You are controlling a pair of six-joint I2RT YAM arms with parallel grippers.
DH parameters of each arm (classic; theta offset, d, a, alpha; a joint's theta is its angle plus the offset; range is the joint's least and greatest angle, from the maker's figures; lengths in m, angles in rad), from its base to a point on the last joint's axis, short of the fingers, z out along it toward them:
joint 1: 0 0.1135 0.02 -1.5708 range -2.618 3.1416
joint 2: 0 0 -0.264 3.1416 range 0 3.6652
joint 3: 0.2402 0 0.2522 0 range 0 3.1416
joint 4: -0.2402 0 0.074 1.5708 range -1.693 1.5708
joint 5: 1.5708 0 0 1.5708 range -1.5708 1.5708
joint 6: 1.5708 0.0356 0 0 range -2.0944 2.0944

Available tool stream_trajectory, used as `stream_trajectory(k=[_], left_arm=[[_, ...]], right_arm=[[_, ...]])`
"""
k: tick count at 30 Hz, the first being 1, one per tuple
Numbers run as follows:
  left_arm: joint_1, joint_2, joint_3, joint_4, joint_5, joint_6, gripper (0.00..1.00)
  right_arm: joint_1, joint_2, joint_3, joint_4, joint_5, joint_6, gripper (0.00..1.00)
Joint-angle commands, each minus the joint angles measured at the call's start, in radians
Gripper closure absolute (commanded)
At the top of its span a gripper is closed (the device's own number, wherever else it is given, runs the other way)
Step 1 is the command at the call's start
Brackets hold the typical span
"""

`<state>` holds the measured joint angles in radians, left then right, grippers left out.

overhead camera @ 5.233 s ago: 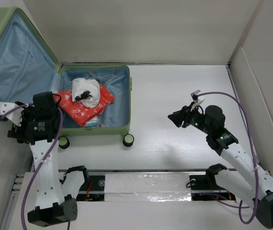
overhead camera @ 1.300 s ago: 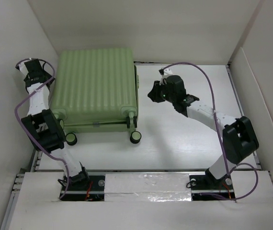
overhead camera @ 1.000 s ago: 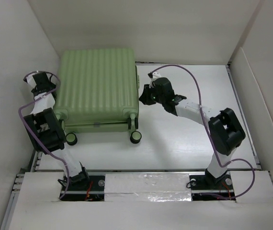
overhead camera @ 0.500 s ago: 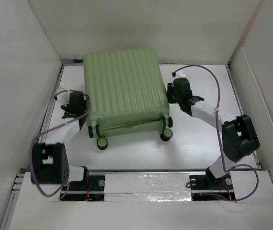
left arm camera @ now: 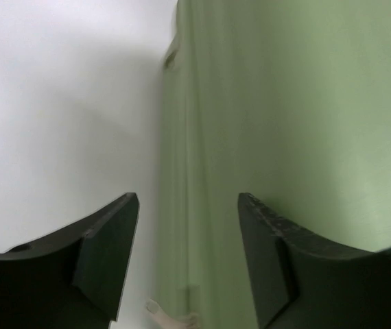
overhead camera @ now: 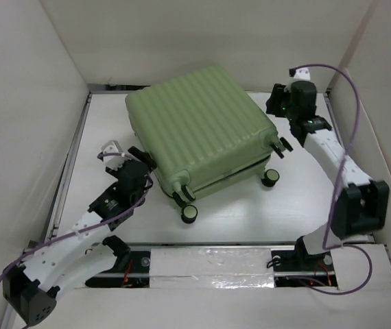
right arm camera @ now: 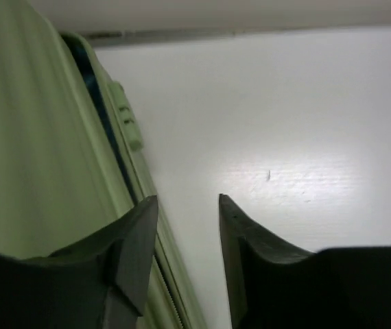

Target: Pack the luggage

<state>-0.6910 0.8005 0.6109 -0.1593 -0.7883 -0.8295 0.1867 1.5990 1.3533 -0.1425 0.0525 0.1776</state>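
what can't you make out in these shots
- What is inside the luggage: it is closed in all views.
- Whether the left gripper touches it: the left wrist view is blurred.
- Whether its seam is zipped shut: the right wrist view cuts off most of it.

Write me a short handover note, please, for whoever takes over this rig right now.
Left gripper: open, holding nothing, aimed at the near-left side of the luggage.
Right gripper: open, holding nothing, beside its far-right corner.
Luggage: lying flat and skewed on the table, folded shut, wheels toward the arms' bases.
Done: the case is folded shut; contents are out of sight.
Left: a blue strip shows along the seam in the right wrist view, so check the closure; I cannot tell whether it is zipped.
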Motion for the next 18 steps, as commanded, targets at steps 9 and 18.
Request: stream_trajectory(k=[9, 18], left_arm=[[0.544, 0.242, 0.323, 0.526, 0.392, 0.053, 0.40], [0.711, 0.984, 1.018, 0.246, 0.730, 0.211, 0.39]], right_arm=[[0.298, -0.746, -0.560, -0.021, -0.005, 0.158, 0.87], [0.427, -0.854, -0.709, -0.221, 0.033, 0.272, 0.93]])
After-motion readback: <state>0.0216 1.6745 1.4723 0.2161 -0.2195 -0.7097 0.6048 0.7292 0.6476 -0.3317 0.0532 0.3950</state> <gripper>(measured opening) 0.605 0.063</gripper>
